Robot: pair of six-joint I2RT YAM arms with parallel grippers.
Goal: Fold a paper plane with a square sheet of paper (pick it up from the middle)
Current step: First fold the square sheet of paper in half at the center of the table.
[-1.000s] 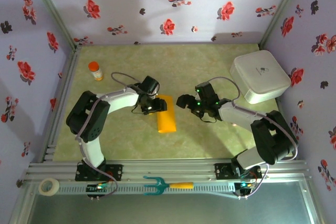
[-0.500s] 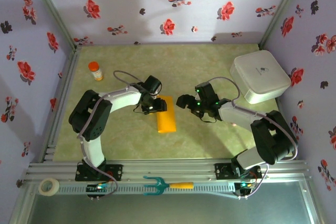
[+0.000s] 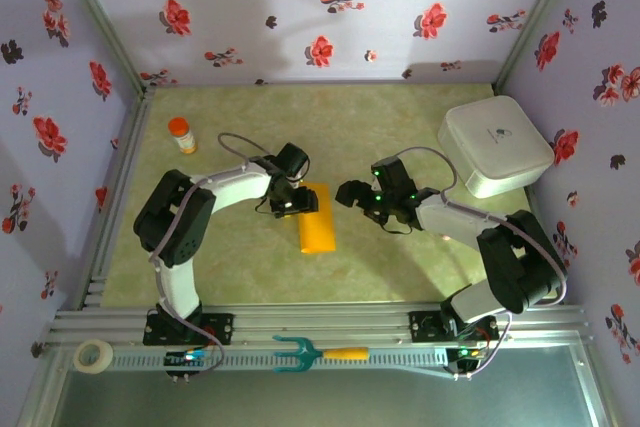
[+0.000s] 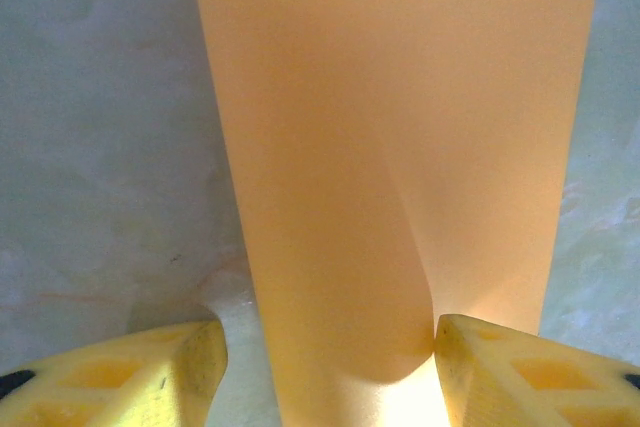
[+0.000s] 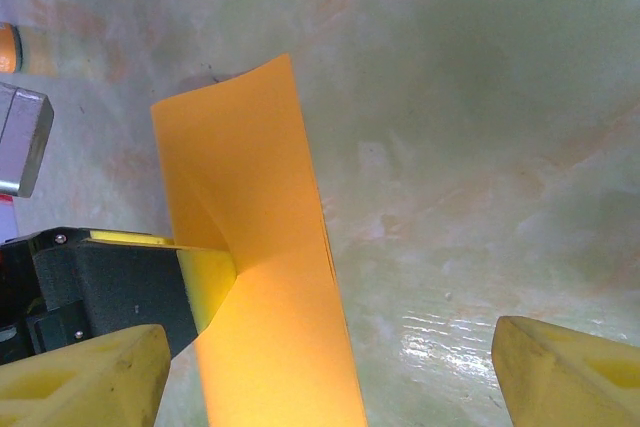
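Left tool [image 3: 290,203] down low at the far end of the square sheet of paper [image 3: 318,225], jaws partly apart, straddling the sheet's left edge and not clamped on it. From the left wrist, sheet [image 4: 400,97] running away between two yellow fingers: one finger [image 4: 520,372] touching the middle of the paper where the sheet bulges upward, the other finger [image 4: 120,382] just beside the left edge, a sliver of table [image 4: 100,147] between them.

Sheet itself: a narrow orange-yellow strip on the table [image 3: 400,257], long axis running near to far, between the two arms. From the right wrist, sheet [image 5: 250,197] bowed up off the surface, a yellow fingertip of the left tool [image 5: 207,282] pressed against its middle.

Right tool [image 3: 352,194] near the sheet's far right corner, apart from it, jaws spread wide; from its own camera, right tool [image 5: 330,372] with one yellow fingertip at each lower corner.

Elsewhere: orange-capped bottle [image 3: 181,134] at the far left of the table, white box [image 3: 494,145] at the far right, teal fork [image 3: 318,352] and roll of tape [image 3: 94,355] on the rail by the arm bases.
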